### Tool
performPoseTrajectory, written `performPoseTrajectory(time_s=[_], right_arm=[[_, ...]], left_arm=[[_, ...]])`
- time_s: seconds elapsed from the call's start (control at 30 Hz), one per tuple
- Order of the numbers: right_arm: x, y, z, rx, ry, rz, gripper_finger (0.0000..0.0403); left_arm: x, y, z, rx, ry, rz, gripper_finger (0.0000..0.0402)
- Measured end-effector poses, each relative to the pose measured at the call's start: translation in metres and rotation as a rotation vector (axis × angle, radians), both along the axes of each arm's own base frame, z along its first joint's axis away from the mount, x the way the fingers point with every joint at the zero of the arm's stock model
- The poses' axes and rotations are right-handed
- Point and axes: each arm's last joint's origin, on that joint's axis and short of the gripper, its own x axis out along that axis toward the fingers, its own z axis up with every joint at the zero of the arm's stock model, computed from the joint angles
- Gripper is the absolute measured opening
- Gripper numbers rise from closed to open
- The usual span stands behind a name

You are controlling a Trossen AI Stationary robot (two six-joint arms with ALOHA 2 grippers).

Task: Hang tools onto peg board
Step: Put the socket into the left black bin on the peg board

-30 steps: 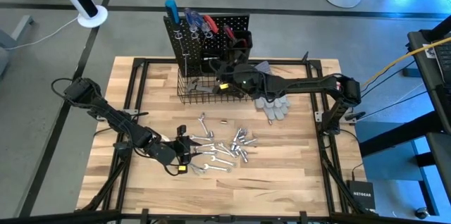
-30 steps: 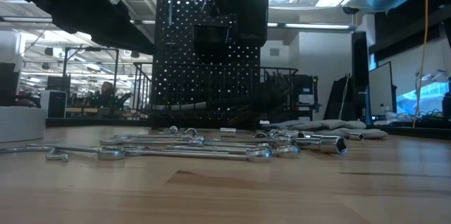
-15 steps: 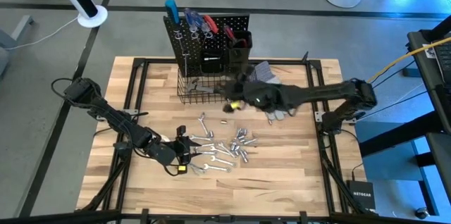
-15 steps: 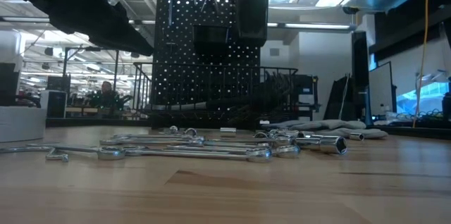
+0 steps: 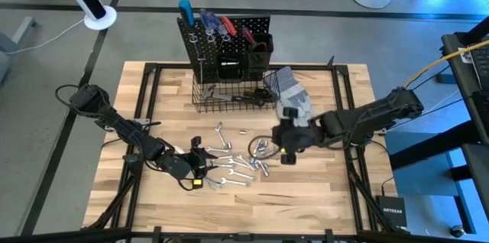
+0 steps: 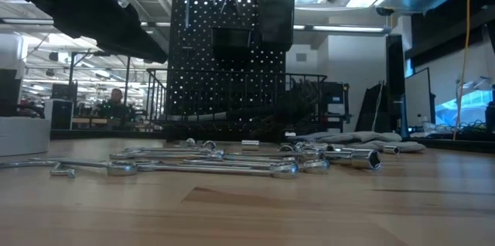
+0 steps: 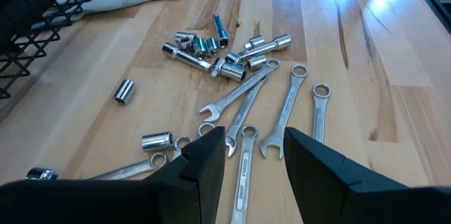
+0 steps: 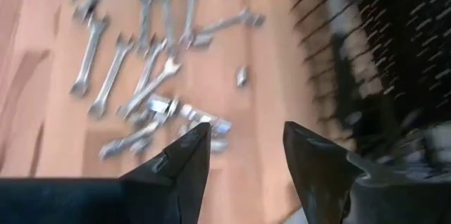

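Left arm reaching in from the left side of the bench, stretched low and bent at the elbow, wrist turned toward the middle. Left tool [image 5: 200, 168] hanging just over the bench, fingers [image 7: 204, 164] parted, nothing between them. Right arm coming from the right edge, folded, forearm pointing to the centre. Right tool [image 5: 286, 150] raised above the bench, fingers [image 8: 184, 155] apart and empty.
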Motion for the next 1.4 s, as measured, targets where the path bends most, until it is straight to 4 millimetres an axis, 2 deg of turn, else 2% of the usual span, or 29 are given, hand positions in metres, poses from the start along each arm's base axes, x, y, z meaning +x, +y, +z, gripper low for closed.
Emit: performPoseTrajectory(time_s=[0.13, 0.27, 0.6, 0.73, 1.03, 1.4], right_arm=[[-0.006, 0.001, -0.024, 0.039, 0.092, 0.002, 0.0186], [-0.012, -0.008, -0.051, 0.051, 0.166, -0.087, 0.0186], [-0.042, -0.048, -0.130, 0.232, 0.308, -0.627, 0.0186], [-0.049, -0.055, -0.151, 0.285, 0.281, -0.736, 0.0186], [-0.048, -0.069, -0.169, 0.368, 0.158, -0.826, 0.0186], [-0.053, -0.075, -0.178, 0.358, 0.142, -0.872, 0.0186]], left_arm=[[0.000, 0.000, 0.000, 0.003, 0.001, -0.001, 0.0136], [0.000, 0.000, 0.000, 0.013, 0.003, -0.007, 0.0136], [0.000, 0.000, 0.000, -0.002, 0.000, 0.001, 0.0136], [0.000, 0.000, 0.000, -0.004, -0.003, 0.003, 0.0136], [0.001, 0.001, 0.000, -0.004, -0.003, 0.007, 0.0136], [0.001, 0.001, 0.000, -0.005, -0.001, 0.009, 0.0136]])
